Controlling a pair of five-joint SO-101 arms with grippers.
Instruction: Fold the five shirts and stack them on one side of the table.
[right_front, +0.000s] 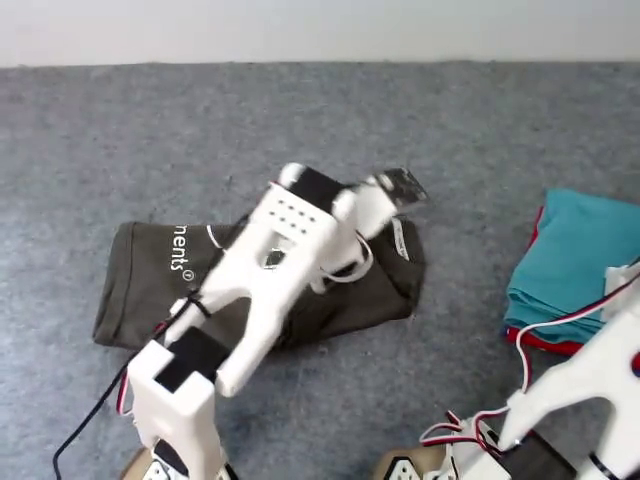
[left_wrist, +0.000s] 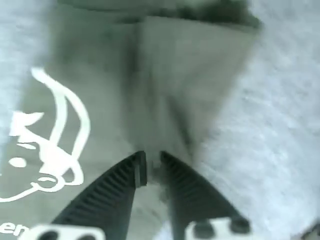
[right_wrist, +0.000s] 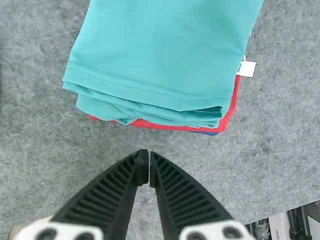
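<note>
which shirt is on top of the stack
The teal shirt: it lies folded over the red shirt, while the dark shirt lies apart on its own.

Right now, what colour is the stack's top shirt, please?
Teal; top shirt shows best in right wrist view.

I see the right gripper with its fingers pressed together, holding nothing, over the grey table. Near the tips lies a folded stack: teal shirt on top, red shirt beneath, blue edge lowest. A white tag protrudes at the stack's side.
</note>
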